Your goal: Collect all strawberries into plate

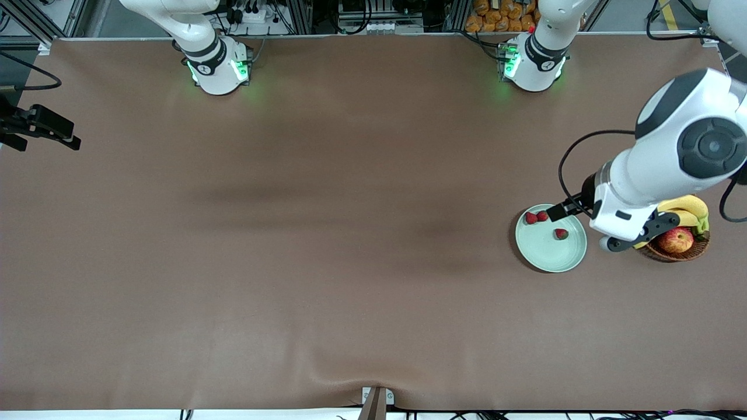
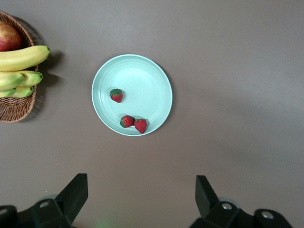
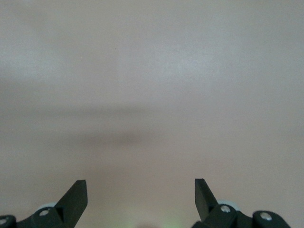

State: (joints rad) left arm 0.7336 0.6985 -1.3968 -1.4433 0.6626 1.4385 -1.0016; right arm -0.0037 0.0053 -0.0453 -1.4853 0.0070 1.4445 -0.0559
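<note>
On the brown bench (image 1: 327, 262), toward the left arm's end: pale mint-green plate (image 1: 545, 251) lying flat, holding all 3 strawberries. Nearest the front camera among them: 1 strawberry (image 1: 561, 234) alone, close to the plate's middle. Slightly farther: pair of strawberries (image 1: 536, 217) side by side and touching, close against the plate's rim. Just beside the plate, closer still to the bench end: brown wicker basket (image 1: 680, 252) holding a red-yellow apple (image 1: 676, 240), with yellow bananas (image 1: 688, 209) piled on the basket's farther part. Up in the air over the plate's rim, by the pair of berries: left gripper (image 1: 559, 211), jaws spread wide apart, holding nothing; same spread seen in the left wrist view (image 2: 141, 197), with plate, 3 berries and basket below. Farthest along, at the right arm's end of the bench: right gripper (image 3: 141, 197), waiting over bare bench, jaws likewise wide apart and holding nothing.
</note>
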